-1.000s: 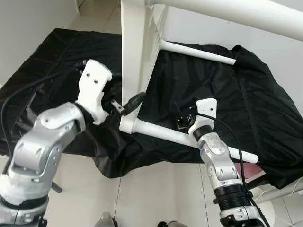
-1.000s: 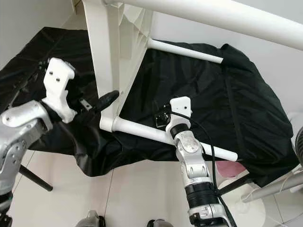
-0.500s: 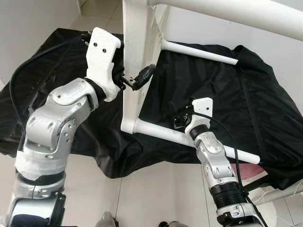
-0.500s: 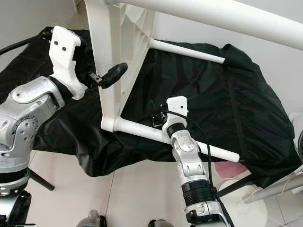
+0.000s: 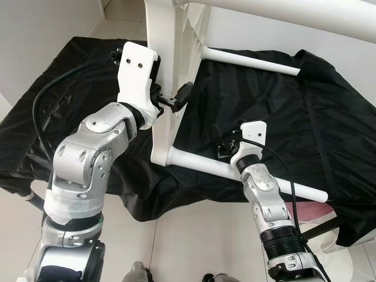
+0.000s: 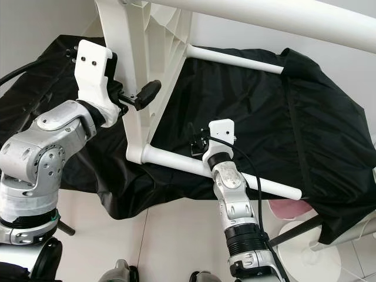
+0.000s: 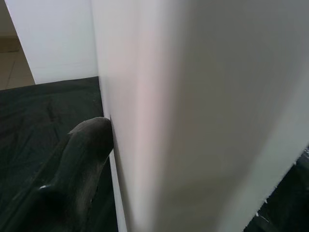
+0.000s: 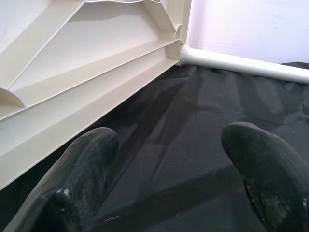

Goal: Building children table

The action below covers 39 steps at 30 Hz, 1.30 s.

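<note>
The white children's table lies on its side on a black cloth (image 5: 282, 117). Its top panel (image 5: 167, 59) stands upright and its round legs stick out sideways. My left gripper (image 5: 170, 97) is shut on the panel's edge, well above the lower corner. One black finger (image 5: 184, 91) shows on the ribbed underside, and in the left wrist view the other finger shows against the white panel (image 7: 193, 96). My right gripper (image 5: 223, 147) hovers open just behind the lower leg (image 5: 194, 164). Its fingers (image 8: 79, 164) are spread with only cloth between them.
A second leg (image 5: 252, 60) runs along the far side and a third (image 5: 294, 9) passes close overhead. The cloth-covered surface ends at tiled floor (image 5: 194, 241) in front. A pink object (image 5: 305, 208) and a white round stand (image 6: 305, 247) are at lower right.
My left gripper has climbed from the panel's lower corner up along its edge and now clamps it higher. The right gripper has stayed by the lower leg.
</note>
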Available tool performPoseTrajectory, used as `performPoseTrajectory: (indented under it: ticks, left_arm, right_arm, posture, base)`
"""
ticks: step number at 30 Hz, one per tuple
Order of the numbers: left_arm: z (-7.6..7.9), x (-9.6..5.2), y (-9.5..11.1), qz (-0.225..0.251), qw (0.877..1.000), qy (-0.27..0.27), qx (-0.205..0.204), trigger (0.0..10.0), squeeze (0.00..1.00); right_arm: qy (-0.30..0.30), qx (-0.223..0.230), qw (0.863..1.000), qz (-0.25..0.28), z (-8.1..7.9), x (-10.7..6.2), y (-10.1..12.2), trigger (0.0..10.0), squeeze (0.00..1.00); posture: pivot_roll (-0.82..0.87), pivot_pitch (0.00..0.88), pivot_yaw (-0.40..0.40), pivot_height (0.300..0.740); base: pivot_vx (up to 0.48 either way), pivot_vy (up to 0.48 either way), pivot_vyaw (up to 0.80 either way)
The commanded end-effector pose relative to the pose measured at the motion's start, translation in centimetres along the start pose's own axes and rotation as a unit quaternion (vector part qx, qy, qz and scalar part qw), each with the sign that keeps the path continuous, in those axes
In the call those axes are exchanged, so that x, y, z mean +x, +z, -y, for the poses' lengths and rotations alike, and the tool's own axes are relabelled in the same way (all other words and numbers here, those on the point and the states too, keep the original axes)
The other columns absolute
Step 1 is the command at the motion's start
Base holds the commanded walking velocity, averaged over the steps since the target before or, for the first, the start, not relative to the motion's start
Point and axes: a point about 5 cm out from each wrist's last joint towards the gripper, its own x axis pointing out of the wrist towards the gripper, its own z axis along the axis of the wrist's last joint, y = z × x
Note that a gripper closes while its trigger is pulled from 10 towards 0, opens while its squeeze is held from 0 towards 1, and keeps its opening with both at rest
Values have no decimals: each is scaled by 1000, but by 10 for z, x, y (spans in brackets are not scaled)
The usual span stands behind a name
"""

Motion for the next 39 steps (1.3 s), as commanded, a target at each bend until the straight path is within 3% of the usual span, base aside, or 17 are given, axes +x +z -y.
performPoseTrajectory:
  ticks: [1,8,13,22,23,27,28,39]
  left_arm:
    - [-5,2,3,0,997,80,5,10000,0]
    - [-8,7,5,11,992,122,3,10000,0]
    - [-8,12,10,44,985,164,25,10000,0]
    - [-8,13,9,73,979,185,32,10000,0]
    - [-6,12,10,82,978,185,56,10000,0]
    - [-5,12,10,87,976,186,69,10000,0]
    - [-2,12,9,97,976,181,77,0,0]
    - [-10,1,1,111,976,171,80,0,0]
  right_arm:
    - [-7,0,1000,-2,1,-2,-3,10000,0]
    - [-8,1,1000,0,1,-1,-2,10000,0]
    - [-12,1,1000,0,1,-1,-3,10000,0]
    - [-14,1,1000,1,2,1,-2,10000,0]
    - [-14,1,1000,1,2,1,-2,10000,0]
    - [-14,2,1000,2,2,1,-2,10000,0]
    - [-14,2,1000,2,2,1,-2,10000,0]
    - [-15,2,1000,1,3,2,-2,10000,0]
  posture:
    - [155,106,19,740]
    - [147,103,19,740]
    - [141,102,19,740]
    - [117,98,-1,740]
    - [117,98,-1,740]
    - [112,99,-4,740]
    - [112,99,-4,740]
    - [109,107,-13,740]
  base:
    - [0,0,0]
    - [0,0,0]
    - [0,0,0]
    - [0,0,0]
    - [0,0,0]
    - [0,0,0]
    - [0,0,0]
    - [0,0,0]
